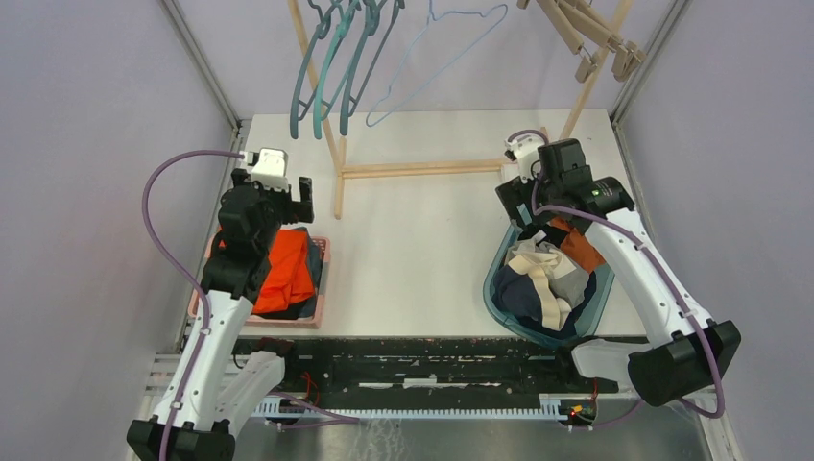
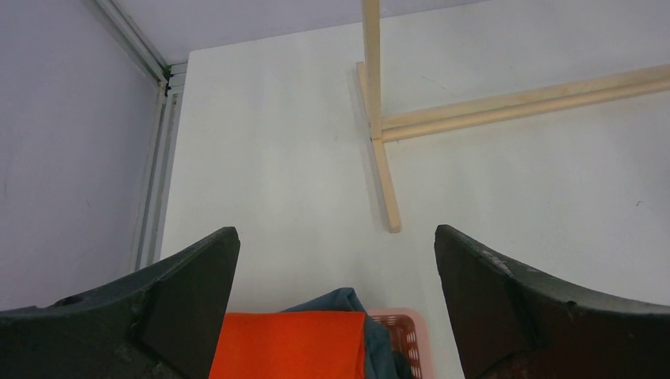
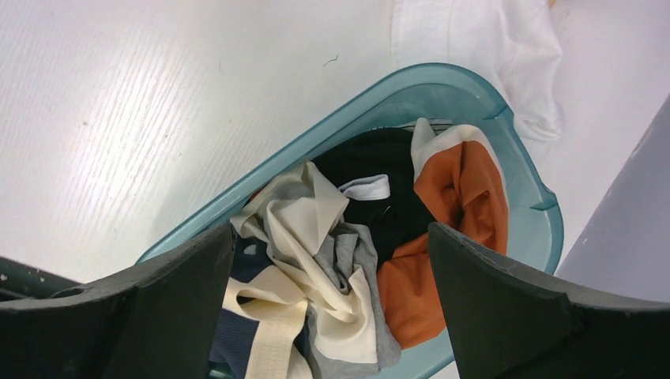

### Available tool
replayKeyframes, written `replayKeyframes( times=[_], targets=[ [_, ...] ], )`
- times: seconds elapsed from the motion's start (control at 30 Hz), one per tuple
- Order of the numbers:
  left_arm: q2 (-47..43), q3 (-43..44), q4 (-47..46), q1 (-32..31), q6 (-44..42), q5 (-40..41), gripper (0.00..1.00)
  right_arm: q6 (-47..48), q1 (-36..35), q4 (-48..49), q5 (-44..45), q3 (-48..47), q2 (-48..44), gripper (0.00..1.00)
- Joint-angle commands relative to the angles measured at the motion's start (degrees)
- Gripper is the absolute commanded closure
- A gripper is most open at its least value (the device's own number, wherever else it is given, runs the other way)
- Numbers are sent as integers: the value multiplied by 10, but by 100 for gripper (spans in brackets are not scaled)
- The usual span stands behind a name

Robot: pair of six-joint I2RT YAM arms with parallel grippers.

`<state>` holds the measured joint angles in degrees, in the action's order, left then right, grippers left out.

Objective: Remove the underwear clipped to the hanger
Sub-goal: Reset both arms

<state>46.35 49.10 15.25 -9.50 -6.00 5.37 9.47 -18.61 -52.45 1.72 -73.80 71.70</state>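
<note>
Hovering straight over the clothes [image 1: 542, 279] heaped in the basket [image 3: 442, 73], lower right of top view, right end effector [image 3: 331, 227] is nearer, spread apart & empty; left end effector [image 2: 336, 230], also apart, sits far left.

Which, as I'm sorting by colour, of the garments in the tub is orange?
The rust-orange garment at the tub's right side in the right wrist view, beside the black one; the rest are cream, grey and navy.

On the white table [image 1: 422, 259] stand a teal tub [image 1: 490, 284], a pink basket [image 1: 323, 254], and a wooden rack's feet [image 1: 422, 170].
</note>
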Motion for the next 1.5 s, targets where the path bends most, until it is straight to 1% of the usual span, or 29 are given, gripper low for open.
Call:
replayKeyframes(
  times=[0.0, 0.13, 0.23, 0.3, 0.4, 0.5, 0.57, 0.67, 0.83, 0.97, 1.13, 1.47],
  targets=[
    [0, 3, -26, 12, 11, -12, 1, -43, 12, 61, 52, 1, -16, 0],
    [9, 0, -17, 19, -8, -35, 1, -71, 45, 114, 56, 68, -66, 0],
    [1, -17, -27, 27, -12, -49, 1, -73, 58, 134, 64, 111, -114, 0],
    [-22, -57, -59, 29, -1, -57, 1, -74, 66, 157, 93, 135, -161, 0],
    [-75, -122, -139, 30, 36, -58, 1, -75, 78, 201, 125, 168, -215, 0],
    [-112, -153, -172, 31, 28, -63, 1, -65, 86, 226, 143, 186, -249, 0],
    [-129, -150, -169, 30, 28, -42, 1, -53, 88, 238, 146, 195, -269, 0],
    [-144, -132, -140, 32, 21, -24, 1, -33, 89, 240, 115, 203, -306, 0],
    [-158, -107, -90, 33, -5, -48, 1, -13, 90, 258, 72, 237, -370, 0],
    [-168, -94, -70, 35, -10, -31, 1, -10, 91, 253, 58, 237, -381, 0],
    [-184, -85, -43, 36, -19, -66, 1, -10, 91, 249, 57, 234, -388, 0],
    [-188, -85, -46, 35, -16, -52, 1, -10, 91, 252, 58, 238, -389, 0]
  ],
)
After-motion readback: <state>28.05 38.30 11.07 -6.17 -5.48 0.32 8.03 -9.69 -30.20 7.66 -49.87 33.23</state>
